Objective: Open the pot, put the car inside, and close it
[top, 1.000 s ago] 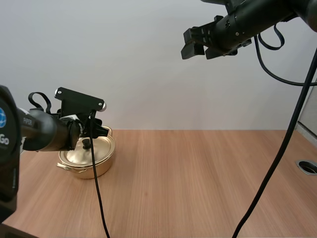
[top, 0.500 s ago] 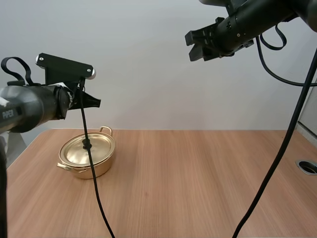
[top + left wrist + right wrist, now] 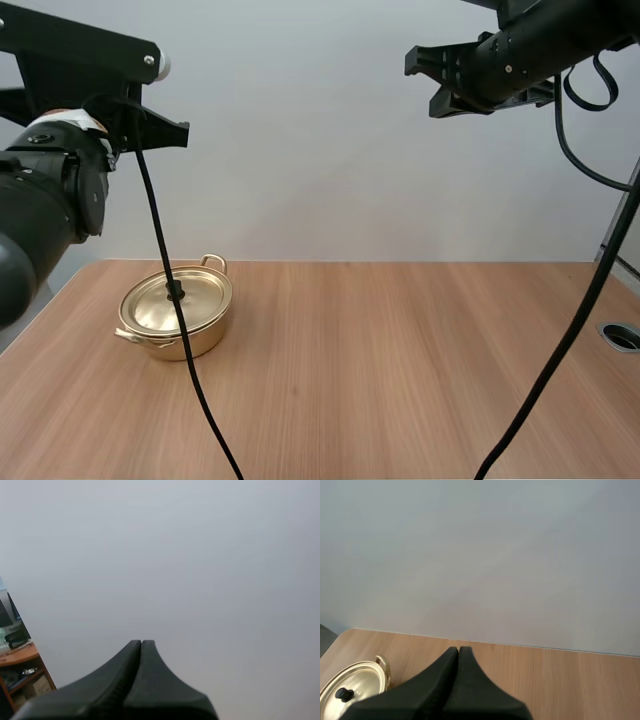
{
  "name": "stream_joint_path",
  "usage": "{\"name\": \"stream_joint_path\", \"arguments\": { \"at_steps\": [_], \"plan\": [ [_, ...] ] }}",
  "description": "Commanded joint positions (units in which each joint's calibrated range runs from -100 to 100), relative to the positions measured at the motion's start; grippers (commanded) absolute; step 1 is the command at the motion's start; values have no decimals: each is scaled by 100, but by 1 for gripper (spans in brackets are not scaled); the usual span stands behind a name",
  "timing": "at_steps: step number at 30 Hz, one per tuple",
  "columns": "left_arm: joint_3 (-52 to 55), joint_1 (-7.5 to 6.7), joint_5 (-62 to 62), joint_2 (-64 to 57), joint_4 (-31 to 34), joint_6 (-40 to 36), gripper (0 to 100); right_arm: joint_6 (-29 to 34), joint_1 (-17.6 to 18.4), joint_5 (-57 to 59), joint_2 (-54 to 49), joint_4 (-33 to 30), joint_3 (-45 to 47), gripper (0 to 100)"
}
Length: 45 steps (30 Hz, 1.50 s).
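Gold pot [image 3: 175, 318] near bench [image 3: 400, 380] left edge, lid [image 3: 190, 300] on, handles [image 3: 212, 262] aligned front-left to back-right. Both pressed together, empty — left claw [image 3: 141, 644], right claw [image 3: 458, 650].

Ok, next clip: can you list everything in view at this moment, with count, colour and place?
pot: one, gold, on the left part of the table
lid: one, gold, seated on the pot
knob: one, black, at the lid's centre
table: one, light wood, under the pot
cable port: one, grey, round, at the table's right edge
left gripper: one, black, shut on nothing, high above the table's left side
right gripper: one, black, shut on nothing, high above the table
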Motion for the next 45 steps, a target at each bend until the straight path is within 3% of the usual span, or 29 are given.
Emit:
{"name": "stream_joint_path", "arguments": {
  "at_steps": [1,5,8,11,15,19,22,24,28,31,36,42,45],
  "plan": [
    [-9,-49,-389,-96,8,4,0,-63,-48,-1186,-384,3,1111,0],
    [-9,-117,-860,-96,8,4,0,-619,-63,-3288,-1090,3,2771,0],
    [95,-116,-254,-143,-5,-58,0,-1081,-63,-4822,-1381,31,3857,0],
    [545,-116,260,-317,-155,-632,0,-1184,-63,-5721,-1426,280,4510,0],
    [1489,-181,261,-698,-252,-927,0,-1163,-63,-5708,-1426,839,5004,0],
    [2477,-479,127,-1140,-252,-927,0,-1174,1,-5517,-1611,742,5321,0],
    [3270,-686,-316,-1647,-252,-858,0,-1183,297,-5995,-2037,517,5632,0],
    [3727,-750,-402,-2070,-252,-829,0,-1183,548,-6545,-2280,331,5860,0],
    [4444,-782,-370,-2994,-252,-825,0,-1193,1047,-8169,-2762,-60,6632,0],
    [4775,-782,-299,-3509,-252,-817,0,-1193,1182,-9510,-3080,-72,7327,0],
    [4775,-782,1460,-4422,-252,-817,0,-1193,1189,-10772,-3609,253,8198,0],
    [4775,-794,3699,-5205,-252,-817,0,-1183,1189,-10406,-4509,298,8956,0],
    [4775,-811,4147,-5205,-252,-827,0,-1183,1189,-10266,-4931,298,9091,0]
  ]
}}
